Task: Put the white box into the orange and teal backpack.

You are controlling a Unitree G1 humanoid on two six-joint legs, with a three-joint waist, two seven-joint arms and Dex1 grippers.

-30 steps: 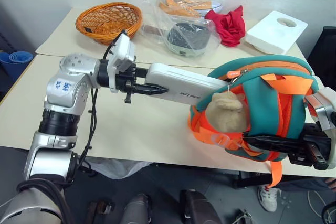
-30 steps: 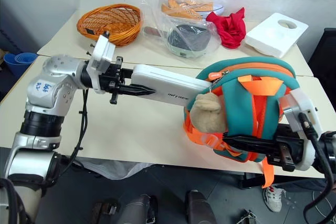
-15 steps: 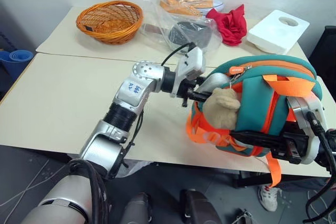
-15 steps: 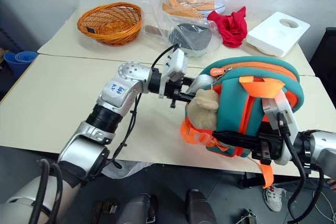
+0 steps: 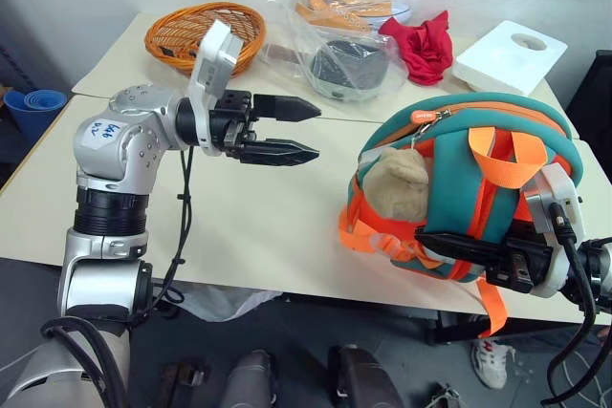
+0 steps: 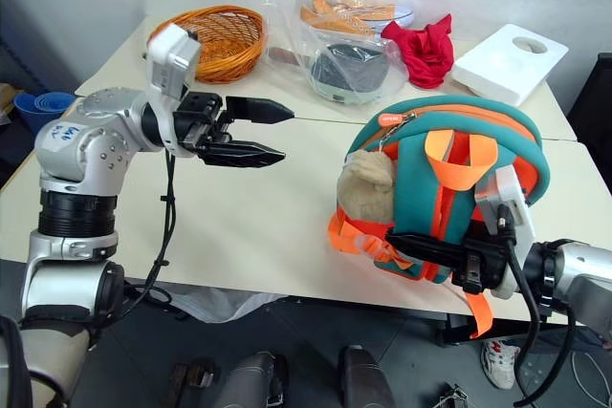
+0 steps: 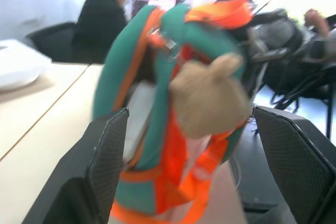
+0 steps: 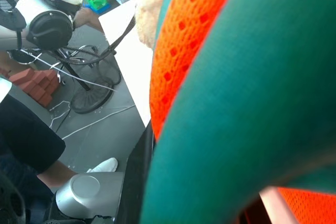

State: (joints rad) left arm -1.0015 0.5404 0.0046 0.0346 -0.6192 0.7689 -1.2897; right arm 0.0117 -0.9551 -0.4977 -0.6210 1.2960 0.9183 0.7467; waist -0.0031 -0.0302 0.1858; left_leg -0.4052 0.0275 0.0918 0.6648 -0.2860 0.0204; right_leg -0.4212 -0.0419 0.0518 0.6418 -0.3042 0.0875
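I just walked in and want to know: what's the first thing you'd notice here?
The orange and teal backpack, with a tan plush toy on it, stands at the table's near right edge, pinched by the right gripper. The left gripper hangs open and empty over the table, pointing at it.

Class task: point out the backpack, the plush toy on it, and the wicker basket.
backpack [image 5: 457, 183]: left eye view, teal panel beside the strap.
plush toy [image 5: 397, 188]: left eye view, middle of its tan body.
basket [image 6: 232, 33]: right eye view, woven rim and wall.
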